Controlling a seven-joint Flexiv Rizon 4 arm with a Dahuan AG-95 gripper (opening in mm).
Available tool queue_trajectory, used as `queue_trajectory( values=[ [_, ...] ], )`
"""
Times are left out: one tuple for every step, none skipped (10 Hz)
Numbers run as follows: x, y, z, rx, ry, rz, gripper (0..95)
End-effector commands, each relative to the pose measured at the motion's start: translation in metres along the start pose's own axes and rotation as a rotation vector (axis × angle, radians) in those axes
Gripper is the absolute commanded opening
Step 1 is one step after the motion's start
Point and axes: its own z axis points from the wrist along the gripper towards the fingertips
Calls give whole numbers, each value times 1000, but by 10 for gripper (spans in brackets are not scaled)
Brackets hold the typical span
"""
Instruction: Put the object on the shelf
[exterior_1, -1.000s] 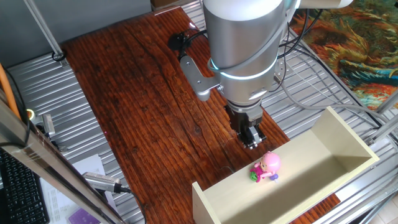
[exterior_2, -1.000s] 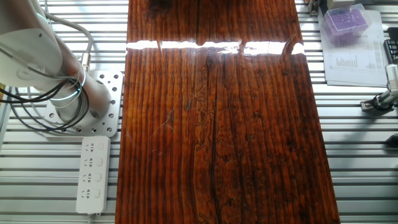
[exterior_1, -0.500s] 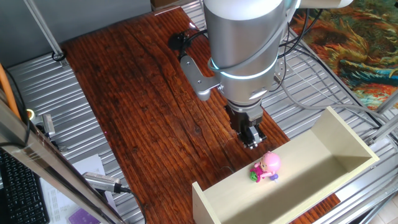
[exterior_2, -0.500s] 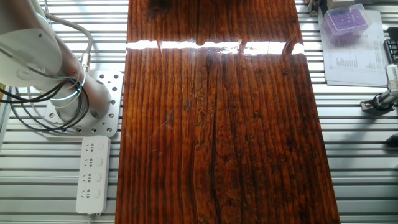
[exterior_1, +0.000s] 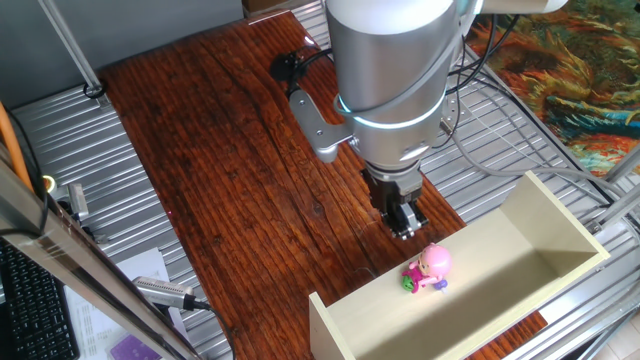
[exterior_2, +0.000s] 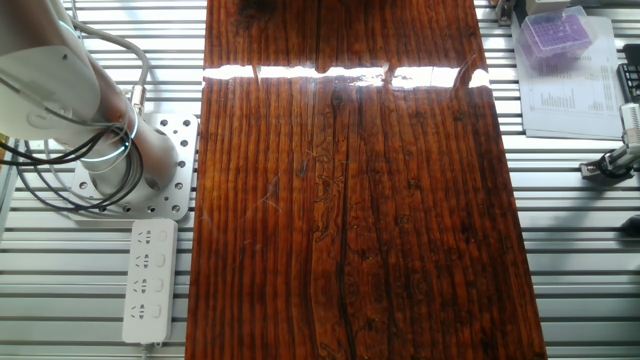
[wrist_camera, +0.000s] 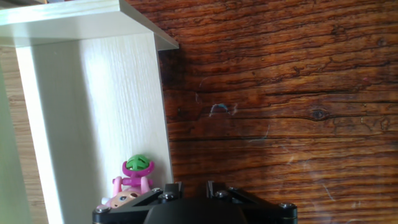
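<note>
Lying on the pale inner panel of the shelf (exterior_1: 530, 255), lower centre of one fixed view: the object (exterior_1: 428, 270), pink head up. Just up-left of it, apart and untouching, the fingers (exterior_1: 405, 222) over the bench (exterior_1: 230, 160). Seemingly close together, gripping nothing; not clear enough to be sure.

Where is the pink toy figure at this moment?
In one fixed view the pink toy figure lies on the shelf, on its long panel, just below the gripper, which does not hold it.
</note>
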Motion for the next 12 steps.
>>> queue_trajectory(
  values=[
    [1, -7, -1, -3, -1, -10, 190],
    [0, -13, -1, -2, -1, -20, 190],
    [-1, -17, 0, -1, 1, -28, 190],
    [-6, -31, 8, 5, 3, -49, 0],
    [-10, -41, 14, 6, 2, -62, 0],
    [-12, -52, 19, 5, -1, -79, 0],
    [-14, -60, 24, 6, -3, -94, 0],
    [-15, -67, 28, 6, -3, -106, 0],
    [-16, -72, 30, 5, -3, -117, 0],
    [-16, -72, 31, 5, -3, -121, 0],
    [-16, -72, 31, 6, -3, -123, 0],
    [-16, -72, 31, 6, -3, -124, 0]
  ],
)
